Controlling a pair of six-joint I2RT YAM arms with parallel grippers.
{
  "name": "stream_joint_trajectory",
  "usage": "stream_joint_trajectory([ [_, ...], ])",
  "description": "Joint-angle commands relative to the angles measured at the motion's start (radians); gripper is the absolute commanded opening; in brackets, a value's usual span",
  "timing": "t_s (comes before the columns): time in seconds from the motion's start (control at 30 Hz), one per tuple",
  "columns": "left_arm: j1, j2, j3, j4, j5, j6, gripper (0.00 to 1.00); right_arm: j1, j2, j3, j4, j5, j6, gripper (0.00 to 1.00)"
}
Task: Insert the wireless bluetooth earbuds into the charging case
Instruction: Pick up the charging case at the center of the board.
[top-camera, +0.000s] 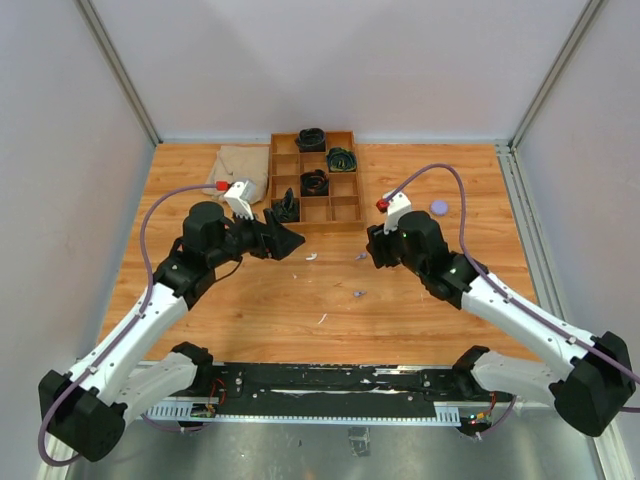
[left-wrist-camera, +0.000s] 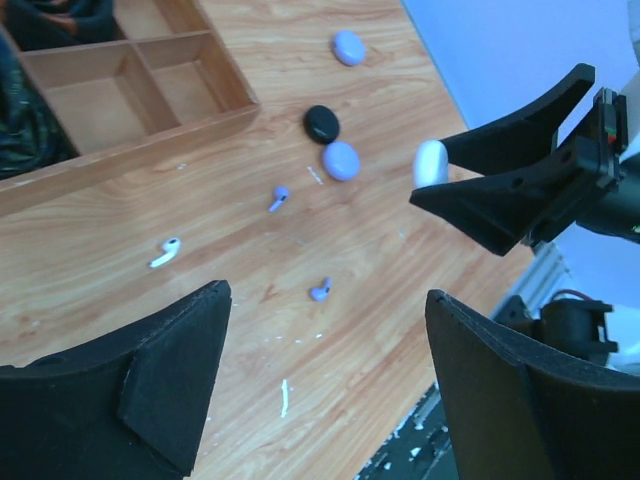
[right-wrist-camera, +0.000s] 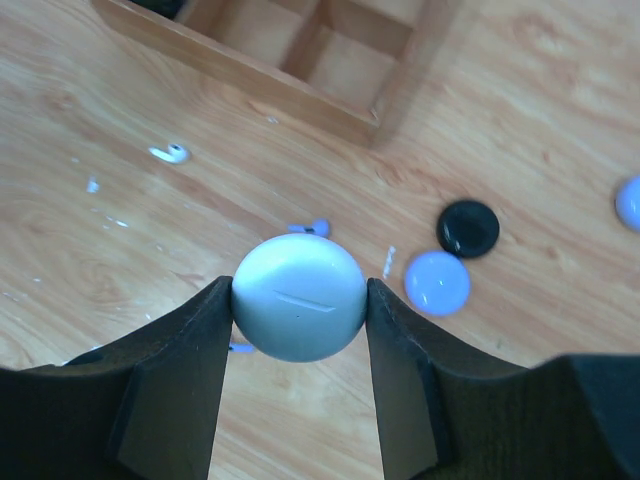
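My right gripper (right-wrist-camera: 298, 292) is shut on a white round charging case (right-wrist-camera: 298, 297), held above the table; the left wrist view shows that case (left-wrist-camera: 430, 163) edge-on between its black fingers. The case looks closed. My left gripper (left-wrist-camera: 328, 298) stands open and empty over the wood, a lilac earbud (left-wrist-camera: 320, 290) lying below its gap. Another lilac earbud (left-wrist-camera: 279, 198) and a white earbud (left-wrist-camera: 165, 252) lie further off. From above, the left gripper (top-camera: 290, 243) and right gripper (top-camera: 372, 248) face each other, with the white earbud (top-camera: 310, 256) and two lilac earbuds (top-camera: 361, 256) (top-camera: 358, 294) between them.
A wooden compartment tray (top-camera: 357, 180) holding dark coiled cables stands at the back, a beige cloth (top-camera: 240, 165) to its left. A black puck (right-wrist-camera: 468, 228) and a lilac puck (right-wrist-camera: 437, 282) lie together; another lilac puck (top-camera: 439, 207) sits farther right. A white sliver (top-camera: 322, 318) lies near the front.
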Motion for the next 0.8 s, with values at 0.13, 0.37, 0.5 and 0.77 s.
stream_joint_trajectory([
  [0.13, -0.035, 0.044, 0.011, 0.132, 0.125, -0.103, 0.8, 0.2, -0.066, -0.07, 0.266, 0.104, -0.188, 0.43],
  [0.37, -0.094, 0.086, 0.012, 0.179, 0.117, -0.118, 0.77, 0.324, -0.066, -0.1, 0.392, 0.121, -0.331, 0.43],
  [0.5, -0.125, 0.115, 0.015, 0.207, 0.118, -0.129, 0.74, 0.366, -0.056, -0.105, 0.44, 0.096, -0.378, 0.43],
  [0.77, -0.179, 0.156, 0.016, 0.247, 0.117, -0.142, 0.67, 0.397, -0.043, -0.121, 0.514, 0.04, -0.427, 0.44],
])
